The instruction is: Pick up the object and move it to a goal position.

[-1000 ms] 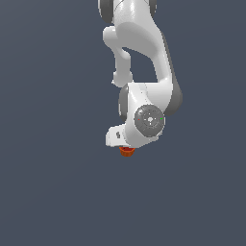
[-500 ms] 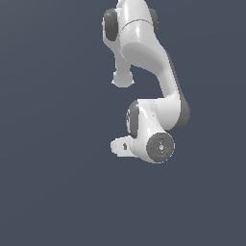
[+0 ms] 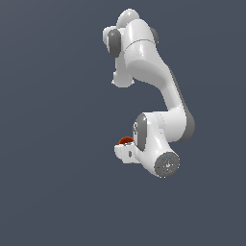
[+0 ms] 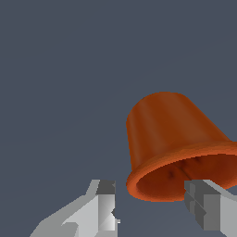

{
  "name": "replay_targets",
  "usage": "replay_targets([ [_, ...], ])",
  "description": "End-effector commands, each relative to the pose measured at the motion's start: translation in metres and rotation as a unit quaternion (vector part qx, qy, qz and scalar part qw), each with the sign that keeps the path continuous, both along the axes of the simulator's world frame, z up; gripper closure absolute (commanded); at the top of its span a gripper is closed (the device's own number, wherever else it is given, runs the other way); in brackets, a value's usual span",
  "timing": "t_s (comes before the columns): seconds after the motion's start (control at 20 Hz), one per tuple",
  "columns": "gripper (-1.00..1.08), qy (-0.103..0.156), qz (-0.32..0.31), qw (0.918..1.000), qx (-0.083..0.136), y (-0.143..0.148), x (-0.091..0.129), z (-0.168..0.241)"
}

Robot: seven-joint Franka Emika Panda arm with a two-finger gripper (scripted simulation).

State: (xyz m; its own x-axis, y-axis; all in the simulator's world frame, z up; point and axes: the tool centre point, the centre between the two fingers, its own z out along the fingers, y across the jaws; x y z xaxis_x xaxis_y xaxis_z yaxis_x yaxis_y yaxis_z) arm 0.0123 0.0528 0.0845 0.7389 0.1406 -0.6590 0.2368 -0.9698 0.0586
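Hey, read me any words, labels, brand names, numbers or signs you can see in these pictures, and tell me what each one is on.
None: no readable text in either view.
The orange-red cup is plain, with no print or label on its side.
The white arm and the tool show no brand or number.
The grey background is blank.

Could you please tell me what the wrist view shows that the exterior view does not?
Only the wrist view shows the cup's tapering side, round rim and open mouth, and the two fingers apart, one at the rim, one well clear. Only the exterior view shows the whole arm bent above, hiding most of the cup. Both show the orange-red cup at the claw against the plain grey background.
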Motion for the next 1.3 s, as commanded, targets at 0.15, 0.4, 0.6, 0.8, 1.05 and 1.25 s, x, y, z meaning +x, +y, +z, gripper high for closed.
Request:
replay_targets([
  [0.15, -0.20, 0.031, 0.007, 0.9995, -0.006, 0.004, -0.004, -0.008],
  [0.4, -0.20, 0.047, 0.011, 0.9988, -0.009, 0.006, -0.007, -0.013],
  [0.6, -0.20, 0.053, 0.012, 0.9985, -0.010, 0.007, -0.008, -0.015],
  [0.8, -0.20, 0.056, 0.013, 0.9983, -0.010, 0.008, -0.008, -0.015],
  [1.05, -0.20, 0.056, 0.013, 0.9983, -0.010, 0.008, -0.008, -0.016],
  [1.25, 1.08, 0.056, 0.013, 0.9983, -0.010, 0.008, -0.008, -0.016],
])
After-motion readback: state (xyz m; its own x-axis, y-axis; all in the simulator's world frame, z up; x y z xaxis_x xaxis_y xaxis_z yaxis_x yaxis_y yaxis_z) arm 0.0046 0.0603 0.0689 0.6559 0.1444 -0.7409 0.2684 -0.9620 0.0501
